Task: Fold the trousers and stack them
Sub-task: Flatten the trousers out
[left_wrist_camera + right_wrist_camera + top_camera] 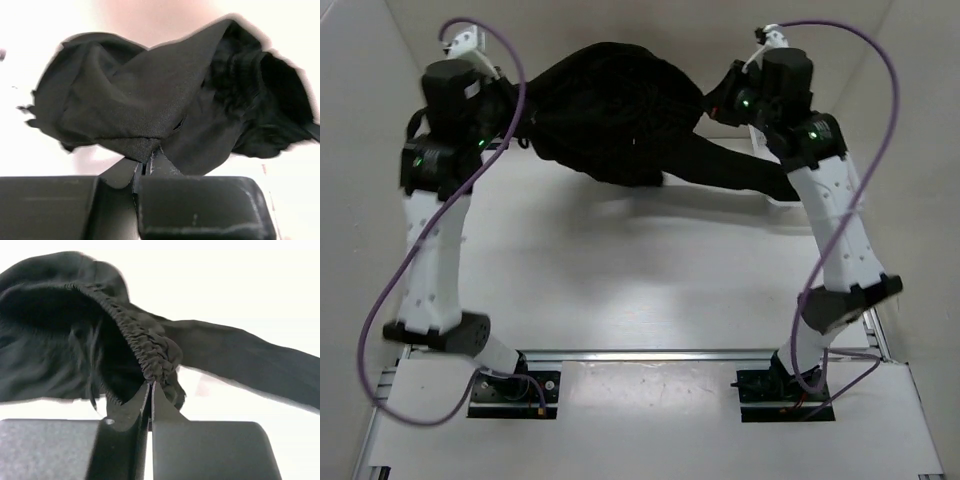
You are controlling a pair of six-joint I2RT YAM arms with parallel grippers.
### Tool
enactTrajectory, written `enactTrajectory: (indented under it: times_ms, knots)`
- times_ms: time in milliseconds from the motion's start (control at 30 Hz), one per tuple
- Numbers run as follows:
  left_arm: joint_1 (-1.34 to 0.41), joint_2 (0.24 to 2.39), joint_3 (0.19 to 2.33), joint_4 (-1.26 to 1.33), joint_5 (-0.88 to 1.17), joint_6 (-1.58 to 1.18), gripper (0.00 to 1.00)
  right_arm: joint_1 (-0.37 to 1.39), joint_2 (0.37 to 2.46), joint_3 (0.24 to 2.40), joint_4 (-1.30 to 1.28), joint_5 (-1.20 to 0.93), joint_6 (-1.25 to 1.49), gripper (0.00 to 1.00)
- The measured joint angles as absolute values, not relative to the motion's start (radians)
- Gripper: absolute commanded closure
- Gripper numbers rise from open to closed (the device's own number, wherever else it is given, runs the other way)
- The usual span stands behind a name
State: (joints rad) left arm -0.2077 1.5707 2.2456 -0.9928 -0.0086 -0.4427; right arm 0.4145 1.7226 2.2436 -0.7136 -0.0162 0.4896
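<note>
Clamping the trousers [620, 120] at the far side of the table [620, 290], my left end effector [145, 167] is pinching a fold [140, 145], my right end effector [150, 395] the waistband [145, 350]. Soft and light, they are sagging; I am trusting the waistband as the surest hold.

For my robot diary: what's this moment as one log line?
left pincer: shut on black soft-cloth trousers | right pincer: shut on gathered waistband | one leg: trailing

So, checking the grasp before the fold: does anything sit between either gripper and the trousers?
Nothing visible does. The left gripper is shut directly on a fold of the trousers, the right gripper on their gathered waistband.
</note>
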Motion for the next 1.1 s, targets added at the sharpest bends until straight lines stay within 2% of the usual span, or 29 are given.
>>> enactTrajectory:
  times_ms: [33,67,100,133,200,300,333,367,400,433,500,533,567,600,667,700,733,767,800,833,900,1100]
  knots:
    - [-0.215,1.510,2.225,-0.982,0.007,-0.437,0.84,0.415,1.683,2.218,-0.713,0.001,0.488,0.95]
    - [-0.227,1.437,2.175,-0.963,0.025,-0.432,0.72,0.412,1.620,2.141,-0.690,0.023,0.486,0.82]
    - [-0.238,1.375,2.123,-0.958,0.047,-0.426,0.47,0.405,1.547,2.040,-0.672,0.043,0.487,0.61]
    - [-0.253,1.303,2.038,-0.941,0.074,-0.425,0.01,0.391,1.467,1.911,-0.649,0.060,0.489,0.28]
    - [-0.277,1.170,1.864,-0.909,0.115,-0.437,0.01,0.325,1.340,1.678,-0.649,0.073,0.492,0.21]
    - [-0.293,1.104,1.676,-0.916,0.128,-0.443,0.01,0.172,1.275,1.438,-0.655,0.064,0.497,0.27]
    - [-0.293,1.118,1.639,-0.921,0.126,-0.443,0.01,0.123,1.281,1.378,-0.654,0.060,0.500,0.36]
    - [-0.293,1.138,1.615,-0.923,0.120,-0.443,0.04,0.089,1.289,1.325,-0.657,0.059,0.499,0.68]
    - [-0.293,1.168,1.592,-0.920,0.114,-0.442,0.26,0.072,1.294,1.275,-0.663,0.055,0.495,0.86]
    - [-0.292,1.198,1.571,-0.921,0.106,-0.442,0.38,0.070,1.293,1.235,-0.673,0.049,0.502,0.98]
    - [-0.290,1.239,1.533,-0.925,0.081,-0.443,0.62,0.093,1.282,1.180,-0.685,0.029,0.513,1.00]
    - [-0.289,1.248,1.515,-0.932,0.064,-0.444,0.81,0.117,1.269,1.160,-0.683,0.020,0.520,1.00]
    - [-0.282,1.250,1.499,-0.935,0.047,-0.451,0.83,0.149,1.254,1.140,-0.679,0.008,0.529,1.00]
    - [-0.275,1.249,1.483,-0.937,0.032,-0.452,0.81,0.192,1.238,1.122,-0.669,-0.006,0.541,0.94]
    - [-0.245,1.246,1.451,-0.941,0.007,-0.462,0.68,0.298,1.218,1.103,-0.658,-0.024,0.566,0.81]
    - [-0.219,1.243,1.427,-0.941,-0.004,-0.473,0.59,0.357,1.217,1.101,-0.652,-0.027,0.580,0.56]
    - [-0.190,1.242,1.398,-0.942,-0.015,-0.487,0.50,0.421,1.221,1.101,-0.643,-0.033,0.597,0.41]
    - [-0.157,1.242,1.362,-0.942,-0.023,-0.501,0.30,0.479,1.225,1.100,-0.635,-0.034,0.606,0.30]
    - [-0.118,1.242,1.317,-0.937,-0.025,-0.511,0.17,0.543,1.233,1.097,-0.625,-0.037,0.617,0.13]
    - [-0.082,1.242,1.267,-0.934,-0.022,-0.518,0.10,0.589,1.241,1.095,-0.620,-0.038,0.639,0.09]
    - [-0.014,1.243,1.162,-0.916,0.001,-0.539,0.00,0.690,1.267,1.081,-0.604,-0.041,0.661,0.08]
    - [0.057,1.332,0.965,-0.883,0.028,-0.588,0.00,1.003,1.439,1.071,-0.610,0.006,0.698,0.10]
